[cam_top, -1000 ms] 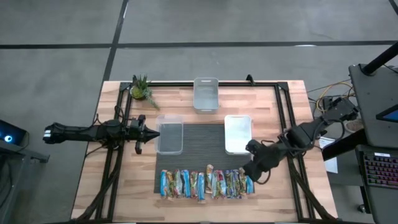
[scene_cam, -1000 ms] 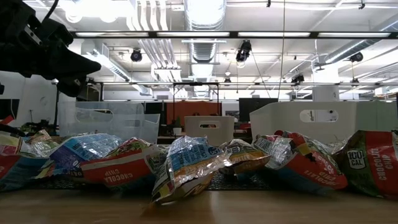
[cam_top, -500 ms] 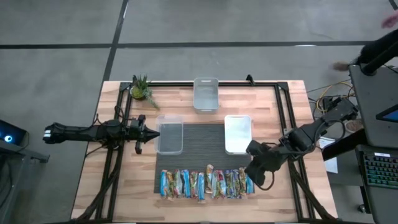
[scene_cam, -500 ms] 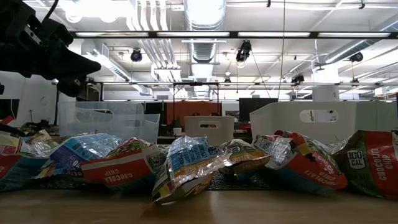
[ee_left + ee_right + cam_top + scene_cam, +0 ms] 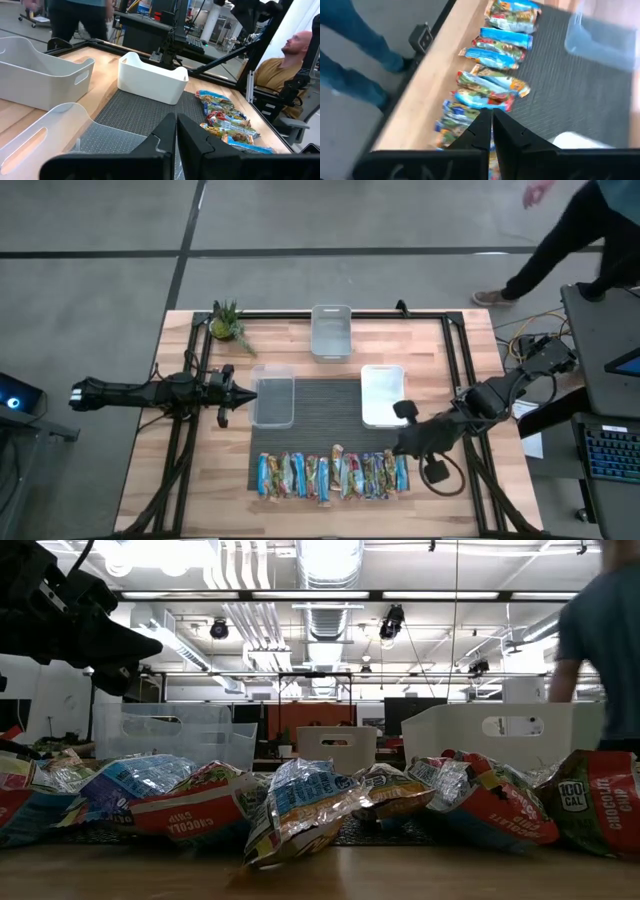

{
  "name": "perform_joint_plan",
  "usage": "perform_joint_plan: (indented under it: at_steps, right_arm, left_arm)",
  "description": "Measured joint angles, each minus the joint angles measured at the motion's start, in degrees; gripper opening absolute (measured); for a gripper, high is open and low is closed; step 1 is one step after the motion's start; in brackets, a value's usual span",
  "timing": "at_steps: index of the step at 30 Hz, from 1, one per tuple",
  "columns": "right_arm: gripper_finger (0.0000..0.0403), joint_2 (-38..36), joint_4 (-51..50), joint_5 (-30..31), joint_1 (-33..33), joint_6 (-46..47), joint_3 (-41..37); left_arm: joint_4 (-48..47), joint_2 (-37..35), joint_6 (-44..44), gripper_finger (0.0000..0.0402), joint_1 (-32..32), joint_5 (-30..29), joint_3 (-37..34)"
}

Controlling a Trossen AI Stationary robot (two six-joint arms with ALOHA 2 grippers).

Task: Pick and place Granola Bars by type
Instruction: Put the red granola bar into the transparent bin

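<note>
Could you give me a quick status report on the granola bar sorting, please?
Left gripper shut, beside clear bin. Right gripper shut, above granola bars. Bars in row, none picked. Nothing blocking.

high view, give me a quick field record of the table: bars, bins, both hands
granola bars: one row along the near edge of the dark mat, none in a bin
bins: clear bin left on the mat, white bin right on it, third bin behind the mat
left hand: shut, beside the clear bin
right hand: shut, over the row's right end
plant: far left corner
</note>
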Motion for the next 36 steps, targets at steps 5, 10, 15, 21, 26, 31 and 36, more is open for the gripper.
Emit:
perform_joint_plan:
  at_steps: [5,10,15,21,26,31,36]
  right_arm:
    - [0.0009,0.04,0.10,0.22,-1.76,-5.34,0.00]
    - [0.0009,0.09,0.06,-1.33,-2.03,-11.07,-0.07]
    - [0.0009,-0.09,-0.71,-7.78,-2.24,-23.04,-0.15]
    - [0.0009,-0.11,-5.38,-11.52,-1.65,-33.05,-0.17]
    - [0.0009,-0.11,-8.32,-11.43,-1.70,-33.63,-0.22]
    - [0.0009,0.39,-9.03,-11.43,-1.57,-34.96,-0.20]
    - [0.0009,0.61,-10.75,-11.26,-0.35,-37.90,-0.44]
  left_arm:
    - [0.00,-0.02,0.01,0.0000,-0.02,-0.02,0.00]
    - [0.00,0.00,0.02,0.0000,0.00,-0.02,0.00]
    - [0.00,0.00,0.00,0.0000,-0.01,-0.02,0.00]
    - [0.00,0.00,0.01,0.0000,-0.02,-0.02,0.00]
    - [0.00,-0.02,0.02,0.0000,0.00,-0.02,0.00]
    - [-0.01,-0.02,0.01,0.0000,-0.02,-0.02,0.00]
    - [0.00,0.00,0.02,0.0000,-0.02,-0.04,0.00]
